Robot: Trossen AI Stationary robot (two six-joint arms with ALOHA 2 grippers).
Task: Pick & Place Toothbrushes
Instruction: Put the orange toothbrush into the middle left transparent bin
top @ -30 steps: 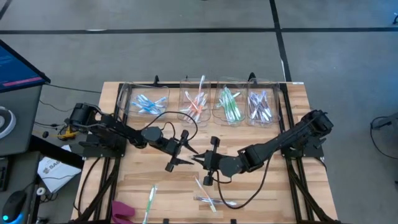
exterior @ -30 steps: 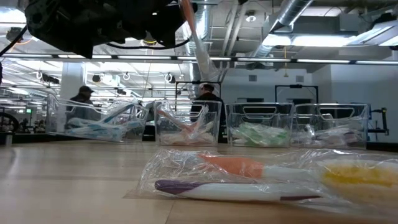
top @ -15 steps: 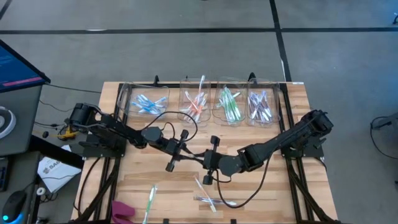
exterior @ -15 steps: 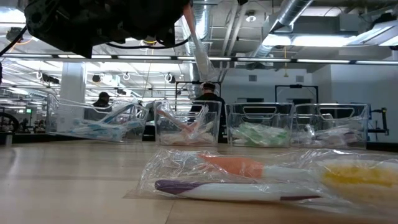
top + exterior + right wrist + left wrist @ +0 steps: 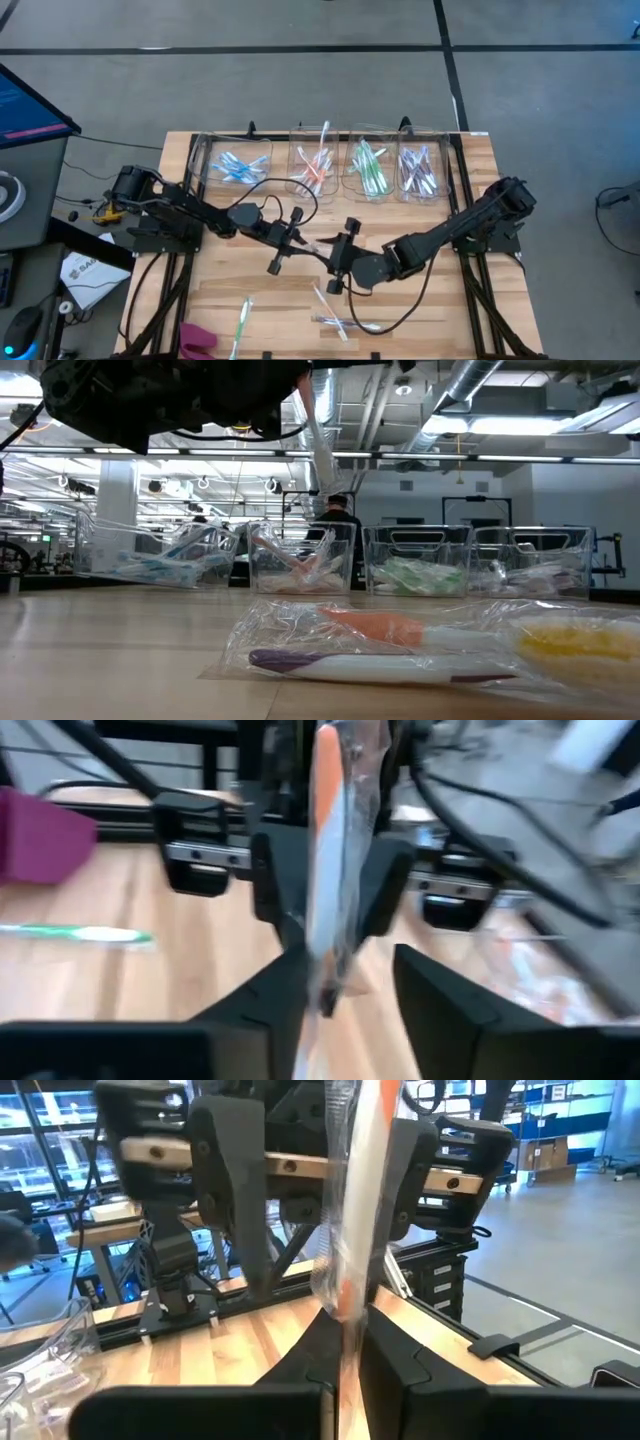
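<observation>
High view: both grippers meet mid-table.
Left gripper [image 5: 290,240]: clamped on wrapped orange toothbrush [image 5: 352,1220].
Right gripper [image 5: 343,256]: fingers [image 5: 445,1010] parted beside it.
Toothbrush: aloft above table [image 5: 220,290] centre.

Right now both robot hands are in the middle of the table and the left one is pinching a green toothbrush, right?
Not quite. The toothbrush pinched in the left gripper is orange, in a clear wrapper, not green; the left wrist view shows it. Both grippers do meet mid-table, the right gripper facing it.
</observation>
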